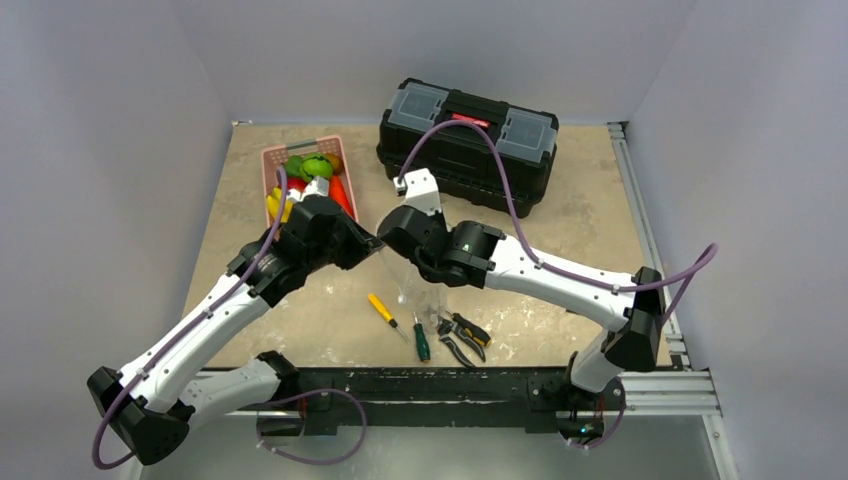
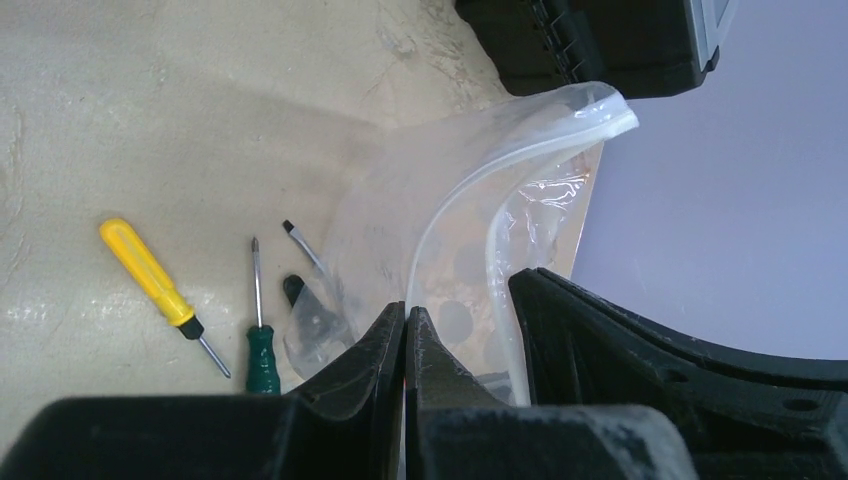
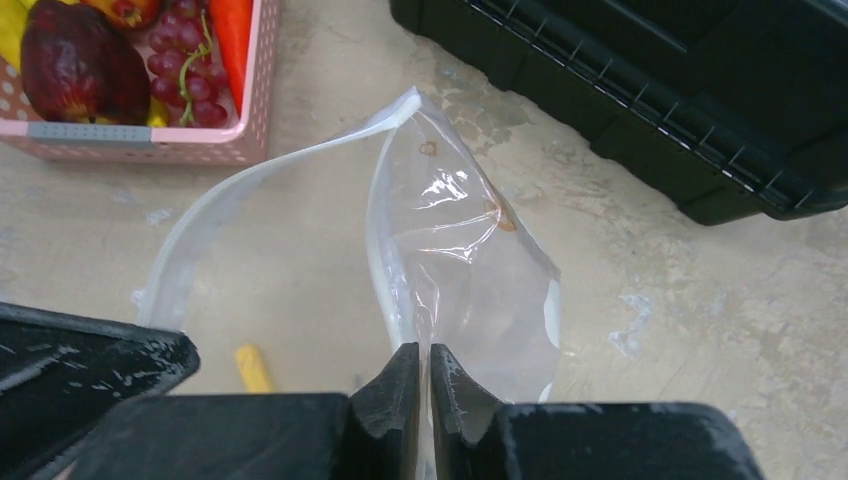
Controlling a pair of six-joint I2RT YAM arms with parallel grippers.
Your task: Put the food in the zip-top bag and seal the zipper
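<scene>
- Zip-top bag (image 1: 405,278) is held up between the two grippers around mid-table (image 1: 560,250). It's just in front of the black toolbox (image 1: 465,140) and to the right of the pink basket (image 1: 268,160).
- left gripper (image 2: 406,318) has its jaws pinched together on one lip of the bag's mouth. In the left wrist view the zipper (image 2: 520,160) strip runs right down into the pinch.
- right gripper (image 3: 425,358) is clamped the same way on the other lip, with clear film coming straight out from between its fingertips.
- so the mouth of the zip-top bag is spread open. The two lips bow away from each other and meet again at the far corner.
- food (image 1: 312,170) sits in the basket, near the bag but not touching it.
- yellow-handled screwdriver (image 1: 380,308), green-handled screwdriver (image 1: 421,342) and a pair of pliers (image 1: 460,335) lie on the table on the near side of the bag.
- hard-to-see stuff: from the top camera the bag is nearly invisible, just a faint sheen, and the wrists cover both grips.
- can't tell whether the bag's bottom rests on the table or hangs clear of it.
- right wrist view cuts the basket off. Only grapes, a dark red piece and something orange show, plus a stub of the yellow handle.
- in the left wrist view the pliers show only as a dark blur through the film.
</scene>
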